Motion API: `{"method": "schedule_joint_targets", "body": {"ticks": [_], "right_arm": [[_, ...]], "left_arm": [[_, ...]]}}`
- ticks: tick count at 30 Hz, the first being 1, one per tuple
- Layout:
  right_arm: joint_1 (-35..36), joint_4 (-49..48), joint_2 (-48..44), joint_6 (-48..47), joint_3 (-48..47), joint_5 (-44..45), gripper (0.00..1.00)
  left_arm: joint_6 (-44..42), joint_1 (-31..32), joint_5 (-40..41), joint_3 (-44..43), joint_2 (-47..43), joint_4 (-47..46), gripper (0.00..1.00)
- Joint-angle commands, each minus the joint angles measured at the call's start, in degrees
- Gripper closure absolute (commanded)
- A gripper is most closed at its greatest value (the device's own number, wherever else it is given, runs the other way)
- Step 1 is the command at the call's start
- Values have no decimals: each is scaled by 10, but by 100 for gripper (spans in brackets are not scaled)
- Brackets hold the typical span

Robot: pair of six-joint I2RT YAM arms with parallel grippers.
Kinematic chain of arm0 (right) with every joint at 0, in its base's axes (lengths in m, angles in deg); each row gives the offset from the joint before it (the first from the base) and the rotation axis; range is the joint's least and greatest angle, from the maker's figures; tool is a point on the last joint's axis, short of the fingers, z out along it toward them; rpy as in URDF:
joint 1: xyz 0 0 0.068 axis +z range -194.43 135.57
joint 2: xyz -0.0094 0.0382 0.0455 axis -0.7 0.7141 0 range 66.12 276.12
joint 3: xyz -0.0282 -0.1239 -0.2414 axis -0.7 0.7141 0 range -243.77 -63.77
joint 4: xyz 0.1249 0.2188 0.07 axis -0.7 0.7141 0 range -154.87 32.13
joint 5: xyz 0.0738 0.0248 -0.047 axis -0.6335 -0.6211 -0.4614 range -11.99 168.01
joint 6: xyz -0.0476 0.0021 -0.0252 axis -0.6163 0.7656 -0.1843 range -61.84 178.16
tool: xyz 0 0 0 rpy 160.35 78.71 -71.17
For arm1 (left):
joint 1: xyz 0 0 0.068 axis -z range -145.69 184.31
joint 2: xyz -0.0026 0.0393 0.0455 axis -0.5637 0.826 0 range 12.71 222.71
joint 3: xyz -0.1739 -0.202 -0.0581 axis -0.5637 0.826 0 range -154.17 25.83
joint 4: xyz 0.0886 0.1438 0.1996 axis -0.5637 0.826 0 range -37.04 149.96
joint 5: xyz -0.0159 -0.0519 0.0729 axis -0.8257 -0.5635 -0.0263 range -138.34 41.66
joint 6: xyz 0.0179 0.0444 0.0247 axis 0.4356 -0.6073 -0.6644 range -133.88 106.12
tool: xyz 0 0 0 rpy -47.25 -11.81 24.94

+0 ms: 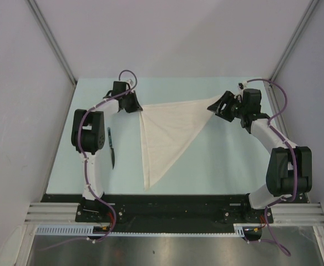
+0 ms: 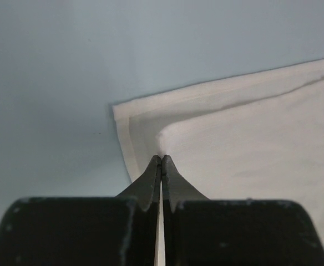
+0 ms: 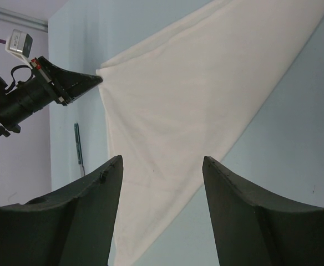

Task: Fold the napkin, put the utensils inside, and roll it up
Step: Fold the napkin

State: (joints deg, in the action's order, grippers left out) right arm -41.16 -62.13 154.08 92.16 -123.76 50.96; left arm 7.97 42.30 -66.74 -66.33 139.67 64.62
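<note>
- As the napkin (image 1: 167,130) lies folded at frame centre, limp cloth is expected; corners are best pinched.
- Its upper-left corner is clamped by the closed left gripper (image 2: 161,160).
- The right gripper (image 1: 218,105) is seen open, empty.

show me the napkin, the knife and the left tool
napkin (image 1: 167,133): top view, middle of the folded cloth
knife (image 1: 111,148): top view, halfway along it
left tool (image 2: 161,159): left wrist view, between its shut tips
</note>
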Motion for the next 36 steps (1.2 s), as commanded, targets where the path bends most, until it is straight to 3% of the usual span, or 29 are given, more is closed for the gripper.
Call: {"method": "schedule_joint_targets", "body": {"ticks": [1, 26, 28, 29, 30, 31, 33, 36], "right_arm": [[-2, -5, 5, -7, -1, -8, 36], [-2, 4, 5, -11, 0, -9, 36], [-2, 6, 3, -12, 0, -9, 36], [-2, 7, 3, -14, 0, -7, 36], [-2, 9, 3, -15, 0, -7, 35], [-2, 9, 2, -16, 0, -6, 36], [-2, 13, 1, -18, 0, -1, 36], [-4, 19, 0, -24, 3, 4, 35]], "left_arm": [[-20, -12, -3, -48, -11, -9, 100], [-29, -25, -6, -89, 35, 26, 100], [-29, -25, 1, -89, 31, 27, 91], [-29, -25, 5, -89, 29, 28, 80], [-29, -25, 8, -89, 26, 28, 54], [-30, -25, 14, -88, 20, 29, 44], [-32, -25, 21, -87, 10, 31, 29], [-43, -25, 46, -80, -17, 39, 22]]}}
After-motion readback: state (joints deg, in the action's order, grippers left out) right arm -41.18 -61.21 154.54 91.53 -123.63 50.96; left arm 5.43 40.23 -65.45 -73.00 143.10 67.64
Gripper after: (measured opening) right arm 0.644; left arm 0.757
